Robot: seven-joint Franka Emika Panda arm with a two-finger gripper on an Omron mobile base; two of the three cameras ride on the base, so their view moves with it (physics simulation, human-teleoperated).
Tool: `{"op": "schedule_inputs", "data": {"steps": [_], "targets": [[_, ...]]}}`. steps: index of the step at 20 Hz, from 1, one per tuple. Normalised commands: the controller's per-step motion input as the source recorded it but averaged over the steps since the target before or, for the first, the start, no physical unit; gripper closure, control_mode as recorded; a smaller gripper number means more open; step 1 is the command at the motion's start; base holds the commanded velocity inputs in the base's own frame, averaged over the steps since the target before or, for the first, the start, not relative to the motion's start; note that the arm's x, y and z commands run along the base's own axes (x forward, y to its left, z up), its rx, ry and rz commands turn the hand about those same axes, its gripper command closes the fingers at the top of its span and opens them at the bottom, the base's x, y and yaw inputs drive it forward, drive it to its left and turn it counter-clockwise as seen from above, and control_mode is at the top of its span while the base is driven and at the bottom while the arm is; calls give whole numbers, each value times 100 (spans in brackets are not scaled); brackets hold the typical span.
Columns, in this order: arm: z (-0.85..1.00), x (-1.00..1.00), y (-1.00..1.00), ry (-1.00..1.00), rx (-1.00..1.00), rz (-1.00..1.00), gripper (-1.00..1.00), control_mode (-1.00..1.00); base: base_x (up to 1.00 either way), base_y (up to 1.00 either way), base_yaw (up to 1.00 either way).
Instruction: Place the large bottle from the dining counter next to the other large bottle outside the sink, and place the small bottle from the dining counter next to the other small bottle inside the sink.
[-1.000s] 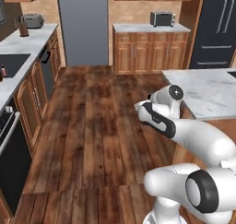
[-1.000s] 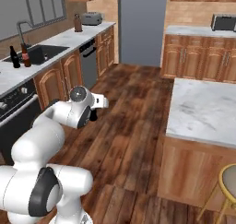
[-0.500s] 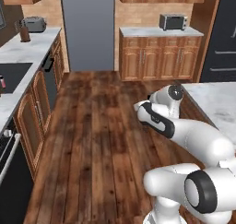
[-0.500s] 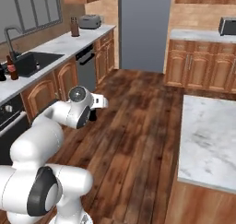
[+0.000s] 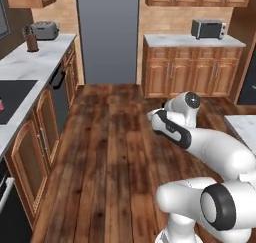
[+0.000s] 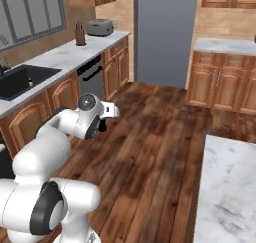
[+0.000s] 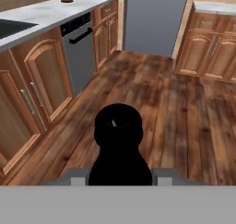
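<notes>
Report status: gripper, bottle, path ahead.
Gripper shut on a dark-capped bottle. Sink ahead left, wood floor between.

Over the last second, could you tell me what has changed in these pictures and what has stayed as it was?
The base has driven and turned, so the whole kitchen has shifted: the white-grey marble dining counter slid toward the right edge and the black rectangular sink toward the left. The arm's pose is unchanged, and the fingers stay shut on a dark capped bottle, seen from its top.
</notes>
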Motion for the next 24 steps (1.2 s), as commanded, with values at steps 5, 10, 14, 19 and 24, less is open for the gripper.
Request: {"op": "schedule_inputs", "data": {"steps": [5, 10, 14, 19, 24], "targets": [[0, 0, 0, 0, 0, 0, 100, 100, 98, 2, 32], [0, 0, 0, 0, 0, 0, 100, 100, 83, 0, 40], [0, 0, 0, 0, 0, 0, 100, 100, 80, 2, 44], [0, 0, 0, 0, 0, 0, 100, 100, 69, 2, 45], [0, 0, 0, 0, 0, 0, 100, 100, 63, 2, 46]]}}
